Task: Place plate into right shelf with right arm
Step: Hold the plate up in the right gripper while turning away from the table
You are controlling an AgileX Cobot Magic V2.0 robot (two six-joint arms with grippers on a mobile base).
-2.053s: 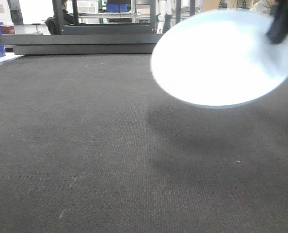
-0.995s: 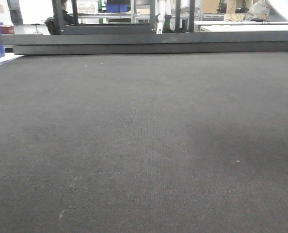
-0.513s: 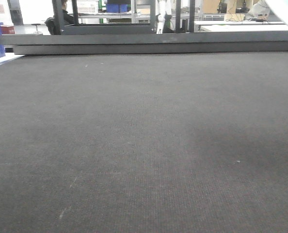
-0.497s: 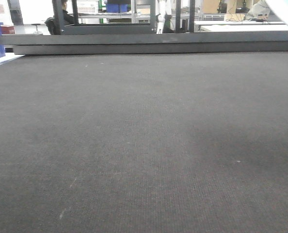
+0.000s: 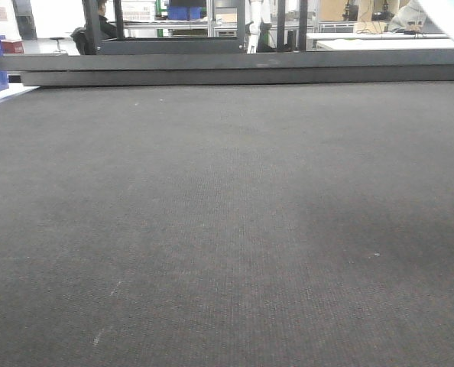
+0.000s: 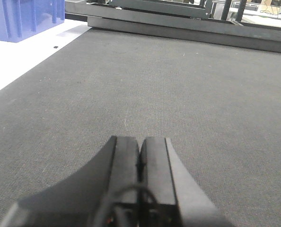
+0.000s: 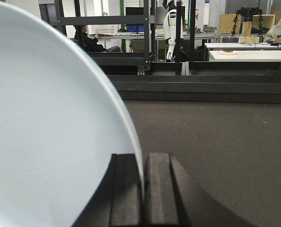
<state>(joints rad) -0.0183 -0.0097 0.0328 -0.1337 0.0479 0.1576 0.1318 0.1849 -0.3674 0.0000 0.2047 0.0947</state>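
1. Plate (image 7: 46,118) fills the right wrist view from 7 to 11 o'clock and is cropped by the frame. The front view catches only its edge at 1 o'clock.
2. Right gripper (image 7: 143,163) pinches its rim, one finger on each side.
3. Left gripper (image 6: 139,144) is closed on nothing, above the grey mat (image 6: 202,94).

Left gripper (image 6: 140,144): jaws pressed together, nothing between them, pointing forward, low and nearly level. Right gripper (image 7: 144,163): jaws pinching rim of plate (image 7: 50,132), pointing forward.
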